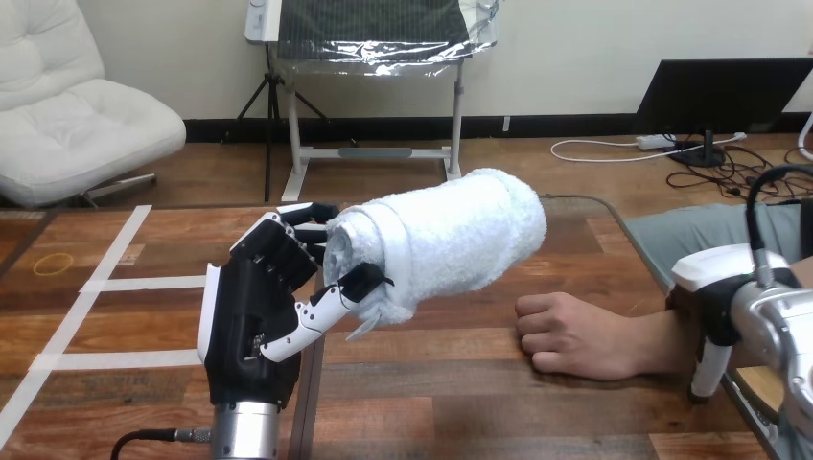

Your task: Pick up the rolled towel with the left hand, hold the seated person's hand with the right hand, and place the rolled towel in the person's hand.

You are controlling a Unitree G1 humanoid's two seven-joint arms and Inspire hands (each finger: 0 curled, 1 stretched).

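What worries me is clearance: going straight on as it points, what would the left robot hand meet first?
Probably nothing: left robot hand, gripping the rolled towel, points over the table; depth unclear.

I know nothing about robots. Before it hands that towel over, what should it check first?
1. Rolled towel gripped by the left hand, fingers curled round one end: ok.
2. Towel clear above the table: ok.
3. Person's hand open to receive: not ok, it rests on the table as a fist.
4. Right hand holding the person: cannot tell; it sits over the person's forearm.
5. Nothing lying between towel and fist: ok.
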